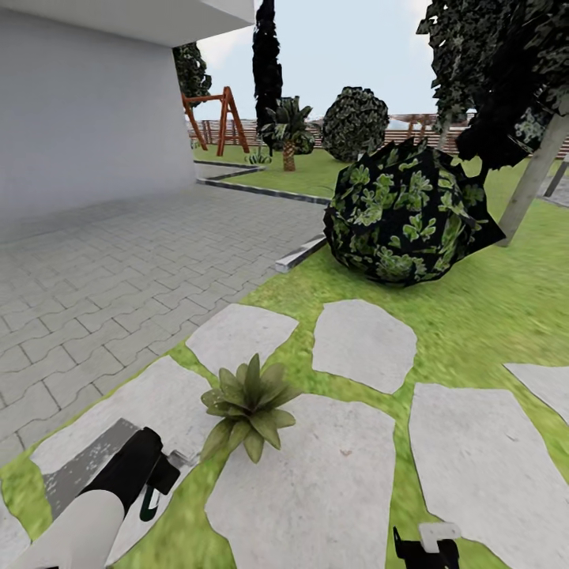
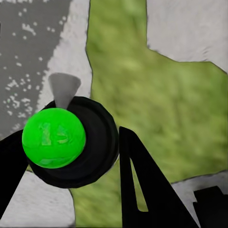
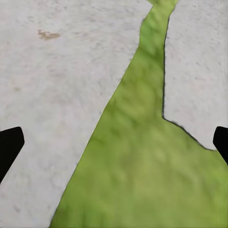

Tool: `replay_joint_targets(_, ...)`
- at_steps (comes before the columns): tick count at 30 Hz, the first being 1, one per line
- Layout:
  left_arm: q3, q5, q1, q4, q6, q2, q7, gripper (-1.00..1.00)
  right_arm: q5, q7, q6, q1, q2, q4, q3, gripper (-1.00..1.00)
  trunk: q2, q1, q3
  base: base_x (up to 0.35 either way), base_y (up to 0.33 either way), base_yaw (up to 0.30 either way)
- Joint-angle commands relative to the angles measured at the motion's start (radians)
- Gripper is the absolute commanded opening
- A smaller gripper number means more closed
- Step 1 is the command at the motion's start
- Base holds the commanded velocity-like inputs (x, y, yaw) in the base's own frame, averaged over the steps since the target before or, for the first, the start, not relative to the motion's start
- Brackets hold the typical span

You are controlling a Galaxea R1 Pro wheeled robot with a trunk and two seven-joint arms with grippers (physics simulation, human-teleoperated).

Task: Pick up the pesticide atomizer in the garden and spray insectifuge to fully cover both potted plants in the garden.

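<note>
One potted plant [image 1: 249, 407], a low rosette of pointed green leaves, sits where the grass meets the stepping stones, just ahead of me. My left gripper [image 1: 154, 482] is a little left of and nearer than it, shut on the pesticide atomizer [image 1: 141, 468]. The left wrist view has the atomizer [image 2: 61, 140] as a black body with a bright green round cap and a grey nozzle, held between the black fingers [image 2: 142, 185] of the left gripper [image 2: 71, 135]. My right gripper [image 1: 427, 545] hangs low at the near right; the right wrist view shows that gripper [image 3: 116, 137] open over grass and stone.
Pale stepping stones [image 1: 363, 344] cross the lawn [image 1: 490, 308]. A round dark bush [image 1: 407, 209] stands ahead to the right, with a tree trunk [image 1: 533, 178] beyond it. Grey paving [image 1: 103, 269] and a house wall [image 1: 87, 103] lie left. A palm [image 1: 288, 130], swing set [image 1: 213, 118] and fence are far back.
</note>
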Motion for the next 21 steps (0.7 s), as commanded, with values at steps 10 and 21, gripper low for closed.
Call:
replay_joint_targets(10, -0.011, -0.019, -0.015, 0.011, 0.040, 0.011, -0.118, -1.00, 0.013, -0.005, -0.002, -0.001, -0.001, 0.005, -0.003, 1.00, 0.000, 0.000, -0.001, 0.000, -0.002, 0.018)
replay_joint_targets(21, -0.026, -0.251, -0.070, -0.010, 0.135, 0.014, -0.371, -1.00, 0.009, -0.006, -0.002, -0.001, -0.002, 0.004, -0.004, 1.00, 0.000, 0.000, -0.001, 0.000, 0.000, 0.000)
